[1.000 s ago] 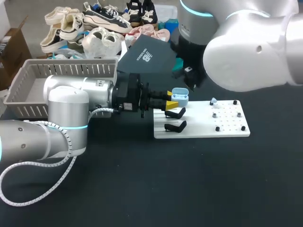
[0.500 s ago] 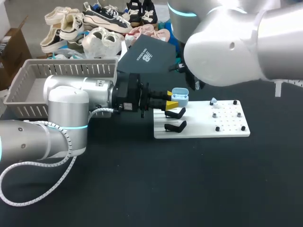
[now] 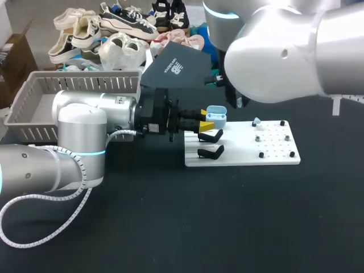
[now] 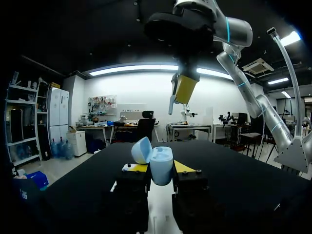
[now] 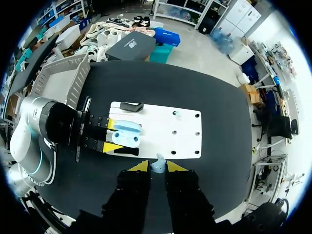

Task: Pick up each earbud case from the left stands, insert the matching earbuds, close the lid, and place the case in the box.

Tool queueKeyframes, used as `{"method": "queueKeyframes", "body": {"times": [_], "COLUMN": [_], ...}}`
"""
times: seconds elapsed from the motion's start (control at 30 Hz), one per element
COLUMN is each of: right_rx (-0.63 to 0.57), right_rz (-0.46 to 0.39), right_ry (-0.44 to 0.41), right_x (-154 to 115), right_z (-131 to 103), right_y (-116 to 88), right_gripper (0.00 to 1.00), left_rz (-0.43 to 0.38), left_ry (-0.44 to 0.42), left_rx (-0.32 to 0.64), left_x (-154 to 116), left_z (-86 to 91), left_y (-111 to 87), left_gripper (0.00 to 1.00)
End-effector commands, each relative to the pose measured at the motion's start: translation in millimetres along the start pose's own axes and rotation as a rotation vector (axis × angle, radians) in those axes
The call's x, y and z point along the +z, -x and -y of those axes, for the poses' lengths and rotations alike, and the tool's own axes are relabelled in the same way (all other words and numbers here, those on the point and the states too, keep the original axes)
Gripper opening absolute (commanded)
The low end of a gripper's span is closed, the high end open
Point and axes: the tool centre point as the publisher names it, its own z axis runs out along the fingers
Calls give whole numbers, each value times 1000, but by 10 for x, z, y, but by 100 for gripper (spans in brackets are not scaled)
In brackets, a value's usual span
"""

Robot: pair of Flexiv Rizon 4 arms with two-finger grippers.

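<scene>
- Head view: my left arm comes in from the left. My left claw [image 3: 207, 121] is at the far left corner of the white board [image 3: 242, 153], clamped on the pale blue earbud case [image 3: 216, 116].
- The case lid stands open, tipped up on the far side.
- Two black stands [image 3: 211, 136] sit on the left part of the board, just nearer than the held case, and both are bare.
- The right part of the board has small black pegs [image 3: 260, 154] and one pale earbud on the board [image 3: 256, 121] at the far edge.
- The grey box [image 3: 34, 91] is at the far left of the black table [image 3: 170, 227], well apart from the board.
- My right arm [image 3: 284, 51] hangs high over the far right, and its claw is partly hidden in this view.
- A small label [image 3: 120, 100] sits on my left arm, but the print is too small to read.
- Left wrist view: my left claw [image 4: 160, 169] has both yellow tips pressing the case [image 4: 161, 165] from two sides, with the lid tilted open. My right claw [image 4: 184, 90] is up above and beyond it.
- Right wrist view: my right claw [image 5: 156, 166] has its tips drawn in on a small pale blue earbud [image 5: 158, 168], held high above the near edge of the board [image 5: 161, 131].
- In the same view the case [image 5: 126, 132] sits in my left claw [image 5: 111, 135] at the left end of the board, and the grey box [image 5: 63, 73] is far left.
</scene>
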Motion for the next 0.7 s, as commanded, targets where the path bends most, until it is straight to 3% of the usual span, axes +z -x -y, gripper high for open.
{"method": "queueKeyframes", "body": {"times": [0.03,0.23,0.33,0.4,0.7], "right_rx": [4,4,82,139,368], "right_rz": [8,8,60,97,3], "right_ry": [-2,-2,47,31,-27], "right_x": [-3,-3,-69,-89,-165], "right_z": [8,8,29,67,103], "right_y": [-35,-35,33,60,-24], "right_gripper": [0,0,0,0,0], "left_rz": [14,14,14,14,14], "left_ry": [1,1,1,1,1], "left_rx": [1,1,1,1,1], "left_x": [16,16,16,16,16], "left_z": [-7,-7,-7,-7,-7], "left_y": [-73,-73,-73,-73,-73], "left_gripper": [0,0,0,0,0]}}
